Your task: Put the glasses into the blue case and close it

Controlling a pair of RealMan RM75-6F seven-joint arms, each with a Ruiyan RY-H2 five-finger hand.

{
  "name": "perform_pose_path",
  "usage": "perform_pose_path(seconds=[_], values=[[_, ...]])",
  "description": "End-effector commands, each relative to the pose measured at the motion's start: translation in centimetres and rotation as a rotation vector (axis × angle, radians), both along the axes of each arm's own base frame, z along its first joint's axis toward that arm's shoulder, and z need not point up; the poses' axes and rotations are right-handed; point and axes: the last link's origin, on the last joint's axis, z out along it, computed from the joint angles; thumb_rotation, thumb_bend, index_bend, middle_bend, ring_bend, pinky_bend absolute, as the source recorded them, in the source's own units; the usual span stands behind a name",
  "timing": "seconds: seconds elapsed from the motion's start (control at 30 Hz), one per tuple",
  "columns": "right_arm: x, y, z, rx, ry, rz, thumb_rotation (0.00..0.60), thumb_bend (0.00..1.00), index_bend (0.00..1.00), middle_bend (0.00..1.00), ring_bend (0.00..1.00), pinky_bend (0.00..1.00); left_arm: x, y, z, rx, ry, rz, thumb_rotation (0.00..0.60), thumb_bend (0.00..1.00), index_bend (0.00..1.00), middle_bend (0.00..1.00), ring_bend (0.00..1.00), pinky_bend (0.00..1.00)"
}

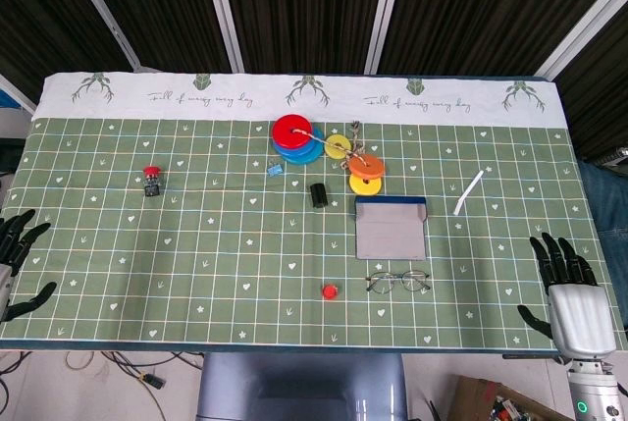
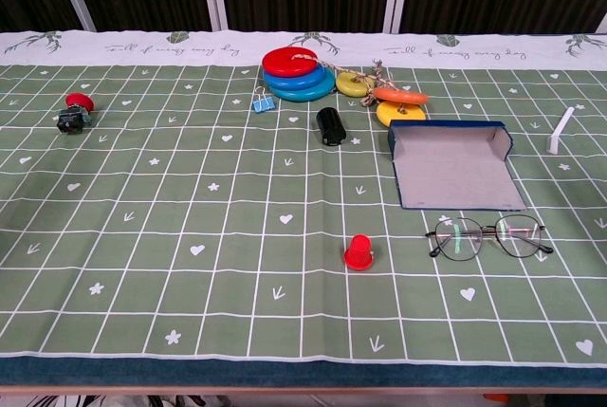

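The left hand (image 1: 18, 249) hovers over the surface (image 1: 196, 244) edge, well left of the open blue case (image 2: 455, 168), its black fingers spread and holding nothing. A red-capped black push button (image 2: 74, 111) sits far left of the case. Stacked red and blue discs (image 2: 298, 73) with yellow and orange discs (image 2: 387, 96) lie behind the case, a black cylinder (image 2: 330, 126) just to its left. A small red cap (image 2: 358, 252) stands in front-left. The thin metal-framed glasses (image 2: 486, 236) lie just in front of the case, apart from it. A white strip (image 2: 561, 130) lies to the right. The right hand (image 1: 569, 289), silver-backed, hovers well right, fingers apart and empty.
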Motion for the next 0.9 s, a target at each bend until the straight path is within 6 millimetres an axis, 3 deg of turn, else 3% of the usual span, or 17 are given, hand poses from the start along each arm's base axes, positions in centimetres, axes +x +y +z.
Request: perform_pose_path(seconds=[0.03,0.63,0.9], values=[[0.02,0.03,-0.02,0.001,-0.001,0.001,0.6,0.2,0.0,0.07,0.06,0.2,-0.04,-0.11,0.15,0.005,-0.008,0.008,0.6,0.23,0.11,0.0,0.0,0.0],[-0.09,0.11,0.22,0.031,-0.052,0.006,0.6,0.2,0.0,0.07,0.06,0.2,0.2,-0.21,-0.03,0.002,0.006,-0.016,0.6,0.23,0.11,0.0,0.0,0.0],[-0.3,0.05,0.45,0.059,-0.124,0.019,0.6,0.2,0.11,0.07,0.06,0.2,0.33,-0.05,-0.42,-0.004,0.018,-0.015,0.6,0.23,0.1,0.0,0.0,0.0]])
